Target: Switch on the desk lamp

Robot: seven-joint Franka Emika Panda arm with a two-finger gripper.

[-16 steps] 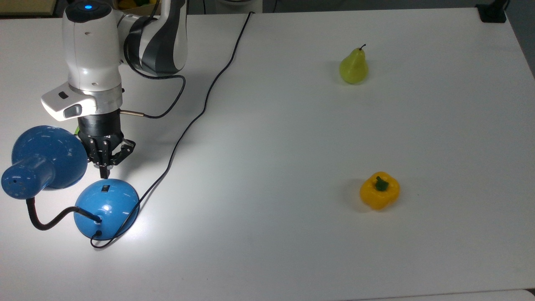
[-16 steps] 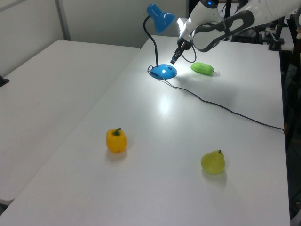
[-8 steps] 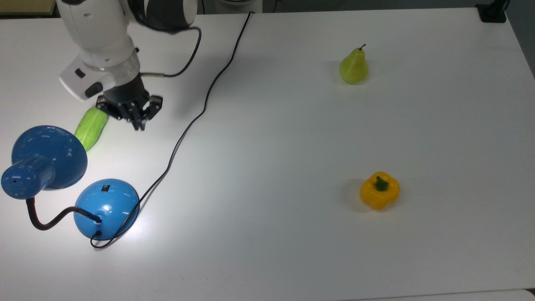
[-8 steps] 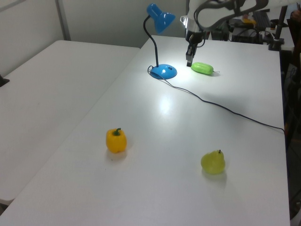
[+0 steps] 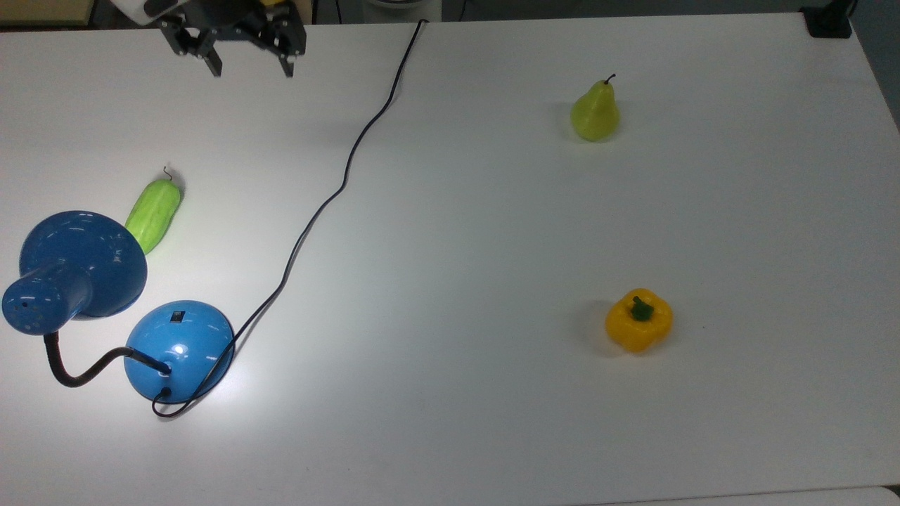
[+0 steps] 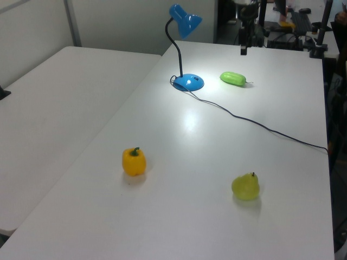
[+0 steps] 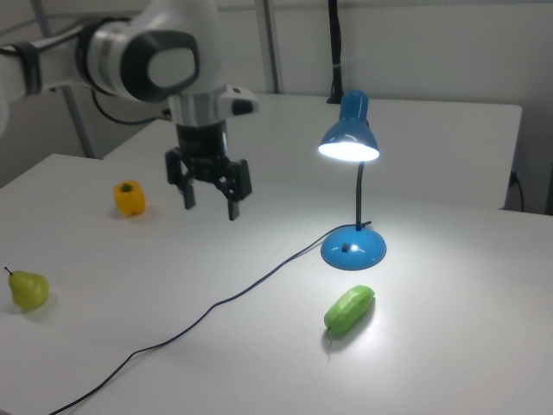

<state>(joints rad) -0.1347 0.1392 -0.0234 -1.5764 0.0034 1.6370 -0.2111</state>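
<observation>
One desk lamp [image 7: 350, 147] lit, hand [image 7: 210, 201] spread wide, well apart

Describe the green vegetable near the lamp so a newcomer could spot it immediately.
Start at the glossy blue desk lamp with its lit bell shade and domed base on the white table. Just in front of that base in the right view lies a smooth, oblong light-green cucumber. It is the only elongated item lying flat; the yellow-green pear and yellow bell pepper sit far across the table.
</observation>
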